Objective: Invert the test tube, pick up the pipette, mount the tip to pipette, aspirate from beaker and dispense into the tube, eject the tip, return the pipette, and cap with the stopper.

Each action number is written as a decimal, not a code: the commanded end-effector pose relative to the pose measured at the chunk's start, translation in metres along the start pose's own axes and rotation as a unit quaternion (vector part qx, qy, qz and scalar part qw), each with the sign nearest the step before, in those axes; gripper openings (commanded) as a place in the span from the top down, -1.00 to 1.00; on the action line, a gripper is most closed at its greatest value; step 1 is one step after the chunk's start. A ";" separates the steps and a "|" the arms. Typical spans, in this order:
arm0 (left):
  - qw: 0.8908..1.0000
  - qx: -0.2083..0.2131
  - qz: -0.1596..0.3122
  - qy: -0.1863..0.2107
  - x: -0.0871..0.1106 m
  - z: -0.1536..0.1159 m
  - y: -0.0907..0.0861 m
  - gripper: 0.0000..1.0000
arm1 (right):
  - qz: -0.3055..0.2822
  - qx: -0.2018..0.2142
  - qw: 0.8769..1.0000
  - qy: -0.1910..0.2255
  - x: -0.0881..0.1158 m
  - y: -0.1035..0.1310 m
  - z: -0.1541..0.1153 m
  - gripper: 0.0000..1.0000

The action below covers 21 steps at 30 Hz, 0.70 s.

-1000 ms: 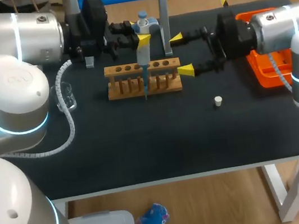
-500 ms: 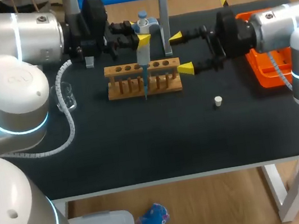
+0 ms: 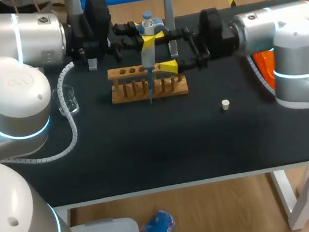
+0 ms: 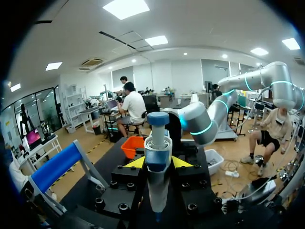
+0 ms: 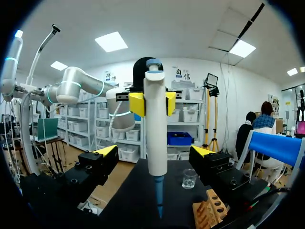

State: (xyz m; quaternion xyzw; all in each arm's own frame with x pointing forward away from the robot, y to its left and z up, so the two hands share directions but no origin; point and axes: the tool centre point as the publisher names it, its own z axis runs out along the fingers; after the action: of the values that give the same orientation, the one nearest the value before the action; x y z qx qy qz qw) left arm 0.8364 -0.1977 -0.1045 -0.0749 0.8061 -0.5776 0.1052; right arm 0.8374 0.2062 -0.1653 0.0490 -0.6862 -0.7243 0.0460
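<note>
Our left gripper [image 3: 150,35], in the head view, is clamped on the white pipette with the blue plunger cap [image 3: 147,55], holding it upright over the wooden test-tube rack [image 3: 138,89] near the far edge of the black worktop [image 3: 147,146]. We judge pick-up and tip mounting done, since a blue tip [image 3: 150,94] hangs in front of the rack. We cannot tell whether liquid has been drawn or dispensed. The small white stopper [image 3: 225,104] lies loose toward the right edge, so ejecting, returning and capping are not yet done. Our right gripper [image 3: 170,48] stands with its fingers apart, flanking the pipette.

In the left wrist view, the yellow tips press the pipette from both sides.

In the right wrist view, the pipette stands just ahead between the spread fingers, touching neither. The small glass beaker [image 5: 189,178] sits beyond it.
</note>
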 end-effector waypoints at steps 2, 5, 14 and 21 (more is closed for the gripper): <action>1.000 0.001 0.000 0.001 0.000 0.000 0.000 1.00 | 0.012 -0.003 1.000 0.011 -0.008 0.005 0.007 -1.00; 1.000 0.001 0.000 0.001 0.000 0.000 0.000 1.00 | 0.021 0.008 1.000 0.010 -0.009 0.007 0.010 -1.00; 1.000 0.001 0.000 0.001 0.000 0.000 0.000 1.00 | 0.026 0.024 0.999 0.010 -0.008 0.006 0.022 -1.00; 1.000 0.001 0.000 0.001 0.000 0.000 0.000 1.00 | 0.017 0.035 0.999 0.010 -0.008 0.006 0.029 -1.00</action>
State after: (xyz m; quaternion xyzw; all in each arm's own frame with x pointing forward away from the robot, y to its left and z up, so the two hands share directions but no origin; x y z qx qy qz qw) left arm 0.8364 -0.1976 -0.1045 -0.0749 0.8061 -0.5776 0.1053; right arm 0.8414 0.2329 -0.1588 0.0466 -0.7104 -0.6993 0.0648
